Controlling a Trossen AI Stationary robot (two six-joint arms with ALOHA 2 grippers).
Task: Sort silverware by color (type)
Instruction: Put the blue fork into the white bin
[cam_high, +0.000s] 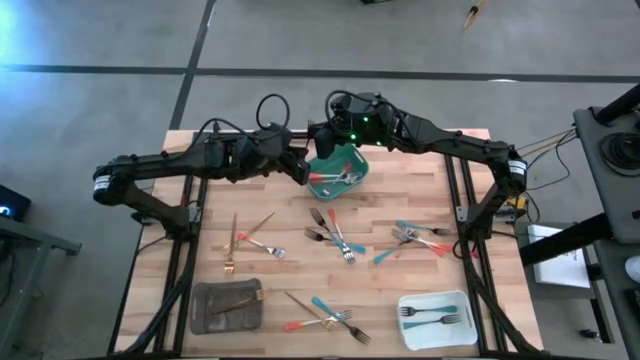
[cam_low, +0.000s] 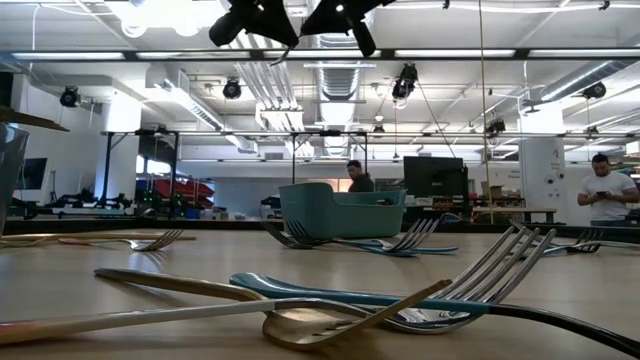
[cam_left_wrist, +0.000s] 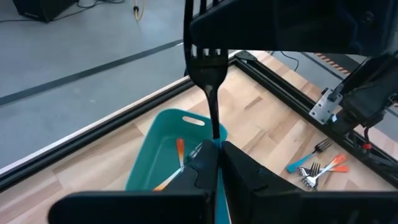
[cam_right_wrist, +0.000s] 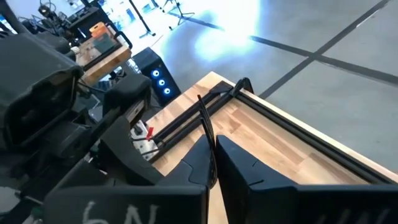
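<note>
Both arms meet above the teal tray (cam_high: 358, 156) at the table's back middle. My left gripper (cam_high: 300, 168) (cam_left_wrist: 219, 150) is shut on the handle end of a slim fork (cam_left_wrist: 211, 81). The fork's tines reach up into my right gripper (cam_high: 322, 140) (cam_right_wrist: 211, 148), which is shut on that end; there the fork (cam_right_wrist: 205, 118) shows edge-on as a thin dark bar. In the teal tray (cam_left_wrist: 149, 162) lie red-orange-handled pieces (cam_left_wrist: 180, 149). Loose silverware lies in clusters at the table's middle (cam_high: 335, 235), right (cam_high: 415, 240), front (cam_high: 325, 315) and left, where the gold pieces (cam_high: 240, 240) are.
A grey tray (cam_high: 200, 318) at the front left holds gold pieces. A white tray (cam_high: 412, 335) at the front right holds two forks. Black frame rails (cam_high: 185, 250) run along both table sides. In the low view, forks (cam_low: 400, 300) lie close in front and people stand far behind.
</note>
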